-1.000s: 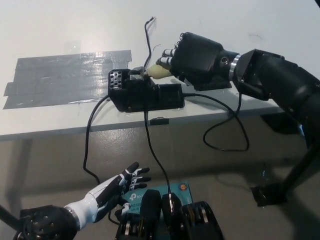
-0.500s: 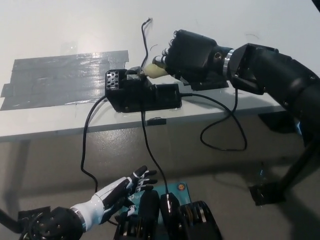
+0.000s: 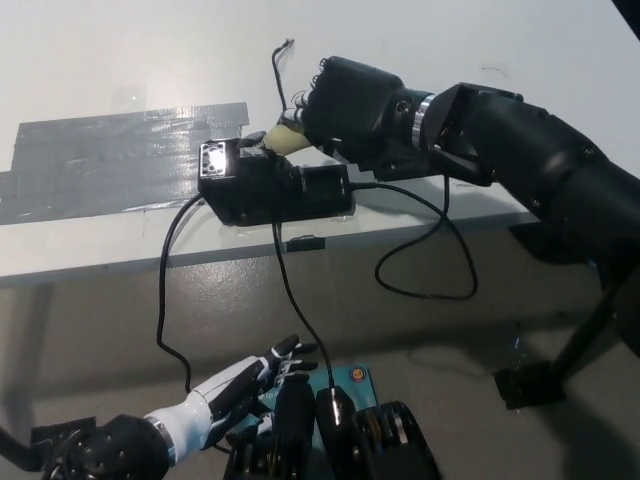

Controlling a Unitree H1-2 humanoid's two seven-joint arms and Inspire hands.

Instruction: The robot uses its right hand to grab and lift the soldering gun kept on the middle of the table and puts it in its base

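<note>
Right hand (image 3: 350, 100) clamped on soldering gun (image 3: 278, 140), tip at base (image 3: 270, 188) near table (image 3: 120, 60) front edge. Best kept level, slid in slow. Left hand (image 3: 235, 385) low, fingers apart.

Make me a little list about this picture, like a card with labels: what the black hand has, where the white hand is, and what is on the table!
right hand: black right hand is closed on the soldering gun, holding its pale handle
soldering gun: at the top of the base, tip end towards it; whether it is seated cannot be told
base: black box near the front edge of the table, cables hanging from it
left hand: white left hand rests low, below the table, fingers apart, holding nothing
also on the table: grey tape patch, left of the base
</note>
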